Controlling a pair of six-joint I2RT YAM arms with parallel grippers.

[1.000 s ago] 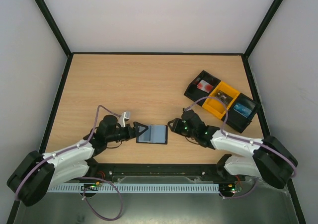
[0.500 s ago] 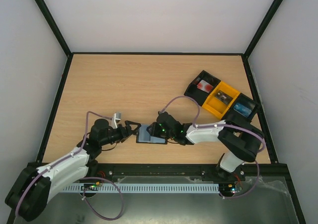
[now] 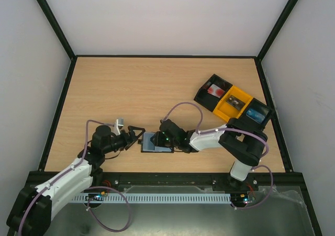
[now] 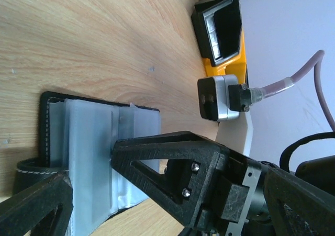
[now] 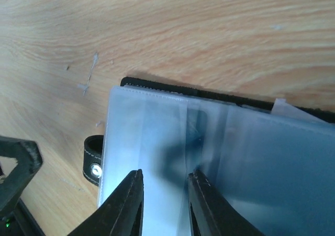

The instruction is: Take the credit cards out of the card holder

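Observation:
The black card holder (image 3: pixel 157 143) lies open and flat near the table's front edge, its pale inner panels facing up. The credit cards (image 5: pixel 261 157) show as pale blue-grey sheets under clear sleeves inside the card holder (image 5: pixel 157 84). My right gripper (image 3: pixel 158 138) is low over the holder's left half. Its jaws stand a narrow gap apart on the sleeve (image 5: pixel 165 186), with nothing clamped between them. My left gripper (image 3: pixel 135 134) is wide open just left of the holder. In the left wrist view its upper finger reaches over the card holder (image 4: pixel 89 136).
A long black-and-yellow three-compartment tray (image 3: pixel 233 106) sits at the back right, also seen in the left wrist view (image 4: pixel 222 37). The holder's black snap strap (image 5: pixel 93 163) sticks out at its left edge. Pale walls border the wooden table (image 3: pixel 146 84).
My right arm swung left from beside the holder to over it, its jaws narrowing. The left gripper drew back a little to the left, and the holder shifted slightly left.

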